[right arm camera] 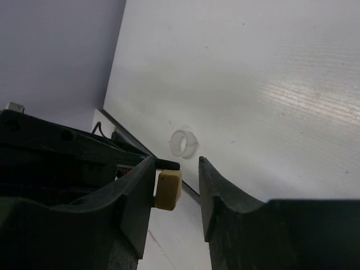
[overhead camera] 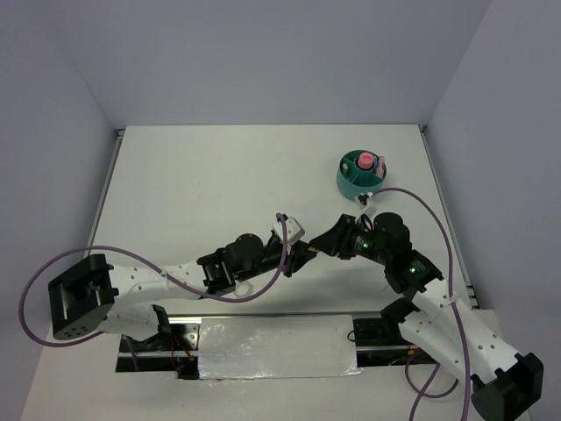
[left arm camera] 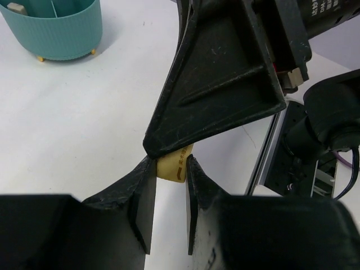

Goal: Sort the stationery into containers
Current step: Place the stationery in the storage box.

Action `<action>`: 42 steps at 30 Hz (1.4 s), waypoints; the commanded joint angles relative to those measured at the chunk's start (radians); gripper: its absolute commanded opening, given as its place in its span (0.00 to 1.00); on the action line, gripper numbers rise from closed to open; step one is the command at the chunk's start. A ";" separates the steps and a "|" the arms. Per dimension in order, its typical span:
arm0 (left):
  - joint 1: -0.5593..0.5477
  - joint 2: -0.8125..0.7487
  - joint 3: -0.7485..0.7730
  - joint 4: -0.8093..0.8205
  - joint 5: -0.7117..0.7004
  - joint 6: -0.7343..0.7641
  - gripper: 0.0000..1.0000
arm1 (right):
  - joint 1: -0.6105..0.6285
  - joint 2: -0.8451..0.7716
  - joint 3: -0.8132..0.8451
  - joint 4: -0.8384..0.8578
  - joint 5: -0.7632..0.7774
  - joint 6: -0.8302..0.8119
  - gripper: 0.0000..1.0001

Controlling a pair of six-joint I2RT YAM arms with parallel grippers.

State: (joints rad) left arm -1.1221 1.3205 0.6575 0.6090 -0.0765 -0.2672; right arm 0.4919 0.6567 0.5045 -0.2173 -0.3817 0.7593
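A tan block (left arm camera: 171,167) is pinched between my left gripper's (left arm camera: 169,170) fingers, above the table's middle (overhead camera: 308,249). My right gripper (right arm camera: 177,171) meets it head-on, jaws open around the same block (right arm camera: 169,189). The block lies against one right finger (right arm camera: 138,194), with a gap to the other. A clear ring (right arm camera: 184,143) lies on the table beyond. The teal organizer (overhead camera: 362,175) stands at the far right with a pink tube (overhead camera: 363,161) in its centre cup. It also shows in the left wrist view (left arm camera: 53,28), with a pale block (left arm camera: 17,8) in one compartment.
Both arms cross the near middle of the table, with purple cables (overhead camera: 421,206) looping beside them. The table's near edge is a metal rail (left arm camera: 264,152), with the arm bases and a silver plate (overhead camera: 272,346) in front of it. Grey walls enclose the left, far and right sides.
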 commanded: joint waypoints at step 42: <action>0.010 -0.333 0.077 -0.891 -0.428 -0.382 0.99 | -0.276 1.073 0.904 -0.162 0.600 -0.653 0.00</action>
State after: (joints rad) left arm -1.1114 1.0157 0.7536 -0.2348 -0.5144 -0.6125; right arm 0.2295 1.7058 1.3426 -0.3771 0.2050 0.1555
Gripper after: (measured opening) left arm 0.993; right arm 0.189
